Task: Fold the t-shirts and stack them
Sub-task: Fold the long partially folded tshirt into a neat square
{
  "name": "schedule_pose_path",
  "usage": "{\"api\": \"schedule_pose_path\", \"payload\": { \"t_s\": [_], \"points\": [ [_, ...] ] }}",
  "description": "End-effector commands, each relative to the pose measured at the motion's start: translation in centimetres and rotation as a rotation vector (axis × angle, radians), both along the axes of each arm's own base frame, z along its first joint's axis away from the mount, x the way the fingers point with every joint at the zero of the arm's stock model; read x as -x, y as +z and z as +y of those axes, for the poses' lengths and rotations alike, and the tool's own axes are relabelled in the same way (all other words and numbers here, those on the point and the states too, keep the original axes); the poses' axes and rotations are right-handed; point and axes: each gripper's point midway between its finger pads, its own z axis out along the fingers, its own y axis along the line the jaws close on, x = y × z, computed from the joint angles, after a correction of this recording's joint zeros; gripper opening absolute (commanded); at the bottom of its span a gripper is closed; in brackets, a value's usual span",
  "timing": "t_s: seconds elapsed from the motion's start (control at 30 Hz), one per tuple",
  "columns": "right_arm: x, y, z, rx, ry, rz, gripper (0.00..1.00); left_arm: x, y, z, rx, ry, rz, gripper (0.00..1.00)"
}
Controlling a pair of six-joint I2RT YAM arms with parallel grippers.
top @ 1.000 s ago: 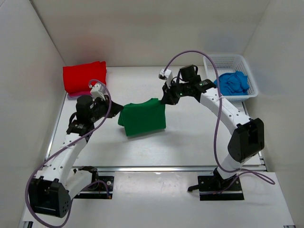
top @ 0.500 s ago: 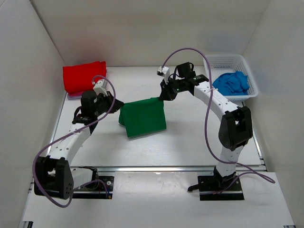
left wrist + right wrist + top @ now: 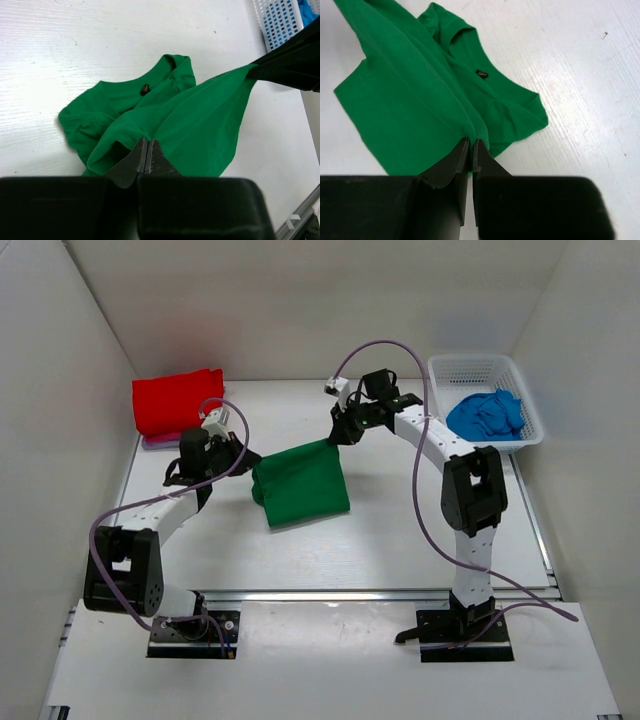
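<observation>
A bright green t-shirt hangs stretched between both grippers above the table's middle, its lower part resting on the surface. My left gripper is shut on the shirt's left corner. My right gripper is shut on its right corner. The collar with a dark tag lies on the table below the raised fold. A folded red t-shirt sits at the back left on a pink one. A blue t-shirt lies crumpled in the basket.
The white mesh basket stands at the back right. White walls close in the table on the left, back and right. A metal rail runs along the near edge.
Both grippers have carried the green shirt's held edge away from me towards the back of the table. The cloth is now drawn out flatter between them.
</observation>
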Motion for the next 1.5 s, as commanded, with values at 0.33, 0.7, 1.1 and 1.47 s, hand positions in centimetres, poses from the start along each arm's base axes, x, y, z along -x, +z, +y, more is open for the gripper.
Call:
{"api": "schedule_pose_path", "payload": {
  "t_s": [0.33, 0.7, 1.1, 1.47],
  "points": [
    [-5.7, -2.1, 3.7, -0.034, -0.019, -0.043, 0.0, -3.5, -1.8, 1.1, 0.011, 0.063, -0.014, 0.0],
    [-7.2, -6.0, 4.2, -0.005, -0.055, 0.007, 0.0, -5.2, -5.3, 2.9, -0.001, 0.194, 0.067, 0.01],
    [-8.6, -8.4, 4.5, 0.083, -0.141, 0.011, 0.07, -7.3, -7.9, 4.3, 0.0, 0.285, 0.172, 0.47],
    [-9.7, -0.8, 1.9, 0.146, -0.321, -0.073, 0.82, -6.1, -1.7, 6.6, -0.095, 0.354, 0.08, 0.62]
  ]
}}
